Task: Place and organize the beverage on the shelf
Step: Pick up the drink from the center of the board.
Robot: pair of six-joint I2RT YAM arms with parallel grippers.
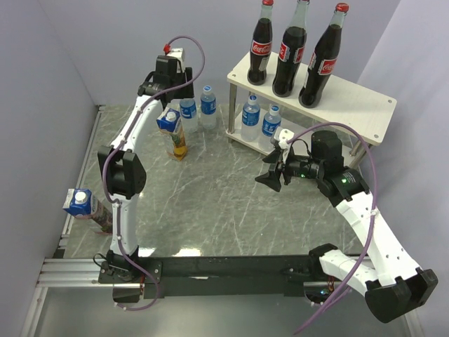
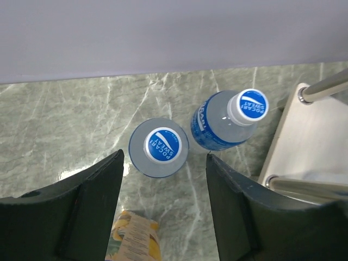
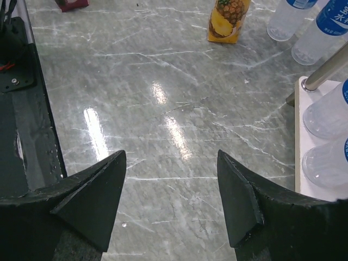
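Currently: five drinks on the rack, four on the table

Location of rack. At the far right of the table [image 1: 224, 210] stands the shelf [image 1: 358, 105], both boards level.

Stock on rack. Three cola bottles [image 1: 290, 49] stand upright in a row along the left part of the top board. Two shelved water bottles [image 1: 250, 116] stand side by side at the left end of the lower board.

Stock off rack. Two loose water bottles [image 1: 208, 105] stand upright and close together on the table, just left of the shelf's legs. A juice carton [image 1: 174, 133] stands upright just in front of them. A second juice carton [image 1: 83, 209] sits at the table's left edge, well apart from the rest; whether it stands straight or leans cannot be told.

Left gripper [image 2: 164, 156]. Points down over the loose pair. Its fingers [image 2: 98, 190] are set moderately apart, one on each side of the left-hand bottle [image 2: 159, 147] in the wrist view, with a visible gap on both sides. Nothing is held.

Right gripper [image 3: 171, 155]. Hangs over bare table in front of the lower board. Its fingers [image 3: 92, 190] are apart and empty.
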